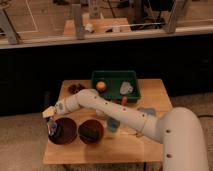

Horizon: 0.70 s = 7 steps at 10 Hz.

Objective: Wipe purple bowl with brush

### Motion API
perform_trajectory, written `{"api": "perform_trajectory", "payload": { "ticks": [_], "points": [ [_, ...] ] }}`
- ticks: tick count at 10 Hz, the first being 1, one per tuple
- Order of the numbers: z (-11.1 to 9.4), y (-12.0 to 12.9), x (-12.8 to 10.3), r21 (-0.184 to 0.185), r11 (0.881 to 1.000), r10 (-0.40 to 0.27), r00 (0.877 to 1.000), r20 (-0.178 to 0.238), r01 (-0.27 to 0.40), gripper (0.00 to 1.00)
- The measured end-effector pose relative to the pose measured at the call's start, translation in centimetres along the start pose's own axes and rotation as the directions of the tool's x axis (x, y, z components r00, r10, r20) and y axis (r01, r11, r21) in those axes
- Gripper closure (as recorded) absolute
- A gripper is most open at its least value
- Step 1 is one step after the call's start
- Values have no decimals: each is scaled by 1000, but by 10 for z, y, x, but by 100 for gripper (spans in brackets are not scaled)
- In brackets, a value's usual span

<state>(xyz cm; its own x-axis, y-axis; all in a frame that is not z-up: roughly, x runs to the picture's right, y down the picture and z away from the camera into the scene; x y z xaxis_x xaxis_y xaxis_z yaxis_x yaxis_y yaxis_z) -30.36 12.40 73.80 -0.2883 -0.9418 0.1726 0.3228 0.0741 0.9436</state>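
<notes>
The purple bowl (64, 132) sits at the front left of the wooden table (150, 95), wide, dark and glossy. My gripper (50, 119) hangs over the bowl's left rim, at the end of the white arm (115, 112) that reaches in from the right. It is shut on the brush (52, 128), a slim pale piece whose bluish-grey tip points down into the left side of the bowl. I cannot tell whether the tip touches the bowl.
A smaller reddish-brown bowl (91, 131) stands right beside the purple one. A blue cup (112, 124) is next to it. A green tray (131, 78) at the back holds an orange ball (101, 86) and a pale object (126, 88). A small dark dish (76, 88) is back left.
</notes>
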Motion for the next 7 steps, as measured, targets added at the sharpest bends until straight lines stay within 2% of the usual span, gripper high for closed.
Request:
{"api": "perform_trajectory", "payload": {
  "ticks": [3, 6, 7],
  "points": [
    [-15, -4, -21, -8, 1000, 16, 1000, 16, -16, 100],
    [-42, 9, -32, -49, 997, 57, 998, -18, -58, 100],
    [-39, 7, -33, -46, 997, 55, 998, -14, -55, 100]
  ]
}}
